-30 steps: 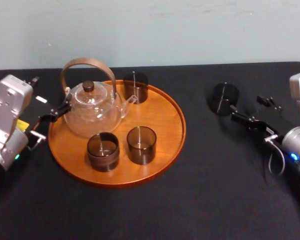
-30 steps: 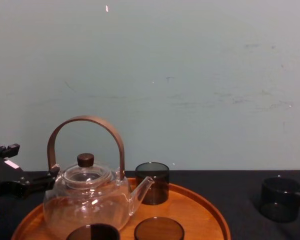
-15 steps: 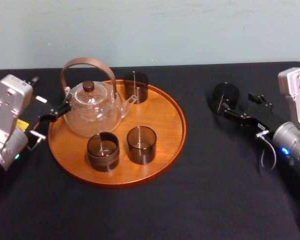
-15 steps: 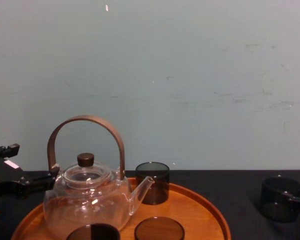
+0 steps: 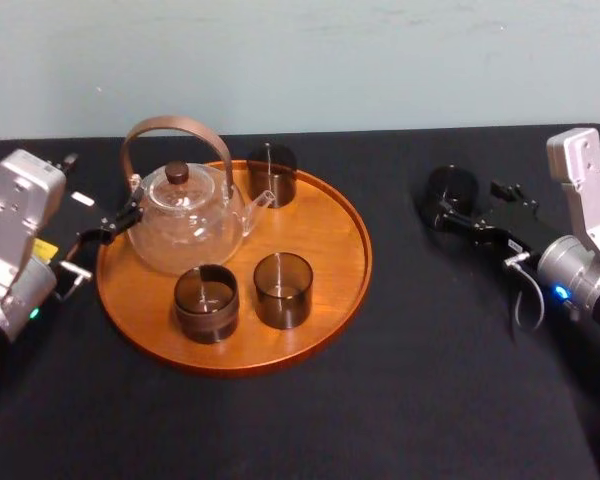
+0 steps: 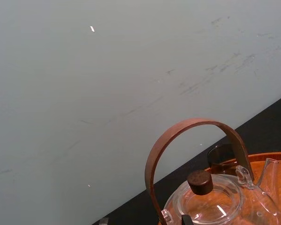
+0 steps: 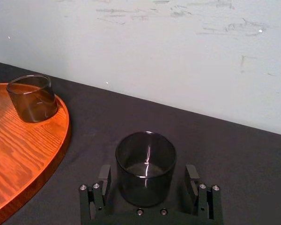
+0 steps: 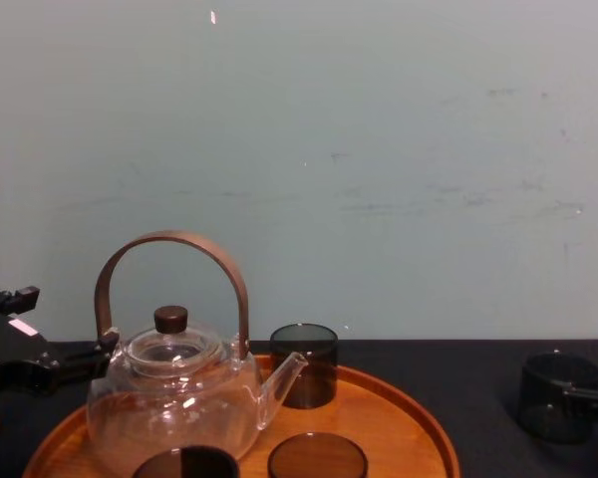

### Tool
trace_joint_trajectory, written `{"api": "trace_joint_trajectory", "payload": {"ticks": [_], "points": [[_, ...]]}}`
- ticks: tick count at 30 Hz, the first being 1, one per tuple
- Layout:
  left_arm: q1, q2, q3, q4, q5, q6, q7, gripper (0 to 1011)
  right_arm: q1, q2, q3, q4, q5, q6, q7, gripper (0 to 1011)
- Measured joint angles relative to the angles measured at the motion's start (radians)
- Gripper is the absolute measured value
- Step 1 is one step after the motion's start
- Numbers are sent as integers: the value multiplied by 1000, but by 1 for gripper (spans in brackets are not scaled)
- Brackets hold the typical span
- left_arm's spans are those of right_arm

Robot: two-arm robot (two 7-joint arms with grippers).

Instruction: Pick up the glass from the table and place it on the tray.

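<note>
A dark smoky glass [image 5: 450, 188] [image 7: 145, 168] [image 8: 558, 396] stands upright on the black table [image 5: 430, 350], to the right of the round orange-brown tray [image 5: 352, 290] [image 7: 47, 154] [image 8: 424, 423]. My right gripper [image 5: 458, 203] [image 7: 148, 177] is open around it. In the right wrist view one finger [image 7: 104, 180] stands on each side of the glass, with a narrow gap to its wall. My left gripper [image 5: 110, 228] [image 8: 50, 370] is parked at the tray's left edge, beside the teapot.
On the tray are a clear glass teapot [image 5: 185, 215] [image 6: 215, 206] with a brown arched handle and three more dark glasses [image 5: 271, 172] [image 5: 282, 288] [image 5: 206, 302]. A pale wall rises behind the table. Bare black cloth lies between the tray and the right gripper.
My right arm has reached forward and left to the glass, so its fingers now stand on both sides of it. The left arm and the tray's things have not moved.
</note>
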Motion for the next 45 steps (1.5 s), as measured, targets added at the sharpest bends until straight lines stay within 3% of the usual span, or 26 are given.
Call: {"api": "trace_joint_trajectory", "payload": {"ticks": [16, 45], "points": [[0, 0, 0, 0, 0, 0, 0, 1010, 76, -36, -26, 98, -9, -15, 17, 1002], [0, 0, 0, 0, 0, 0, 0, 1009, 105, -52, -31, 148, -16, -18, 19, 1002]]}}
